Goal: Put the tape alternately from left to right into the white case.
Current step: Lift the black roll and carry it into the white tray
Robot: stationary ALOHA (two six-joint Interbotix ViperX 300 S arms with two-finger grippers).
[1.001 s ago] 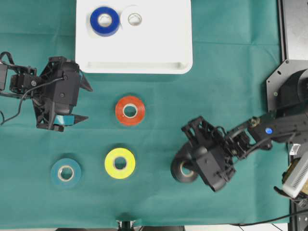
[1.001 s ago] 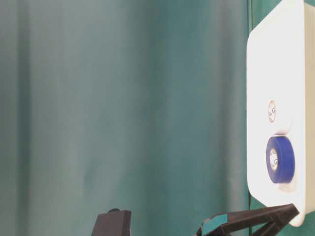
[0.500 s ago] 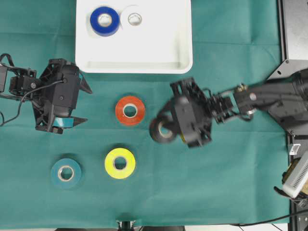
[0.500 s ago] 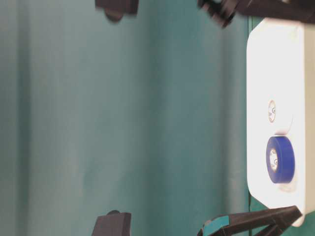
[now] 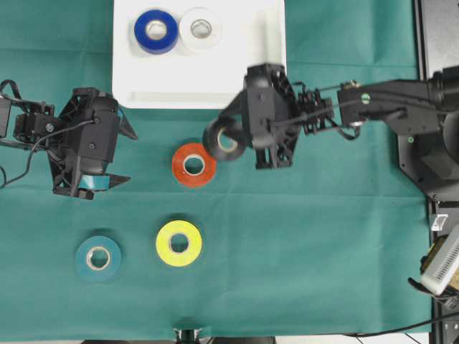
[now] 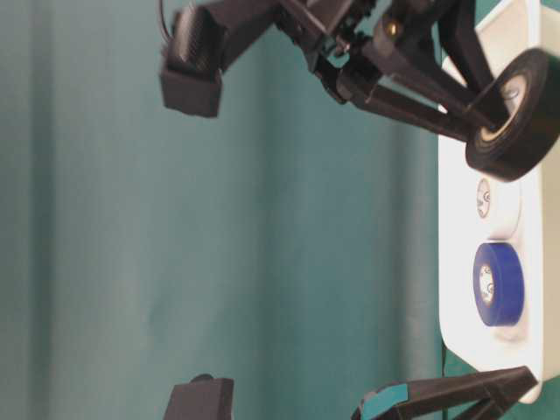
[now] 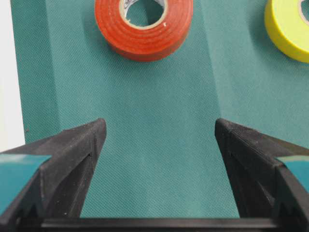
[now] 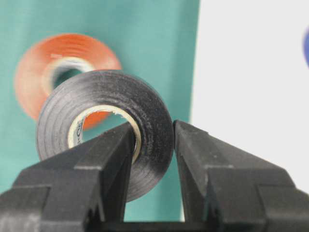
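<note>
The white case lies at the table's far edge with the blue tape and the white tape side by side in it. My right gripper is shut on the black tape, one finger through its core, and holds it in the air just short of the case's near rim. On the cloth lie the red-orange tape, the yellow tape and the teal tape. My left gripper is open and holds nothing, left of the red-orange tape.
Green cloth covers the table. Much of the white case's floor to the right of the white roll is bare. A metal base plate stands at the right edge.
My right gripper has carried the black tape from the table's near right up and leftward to just before the case's rim. The left arm has stayed still.
</note>
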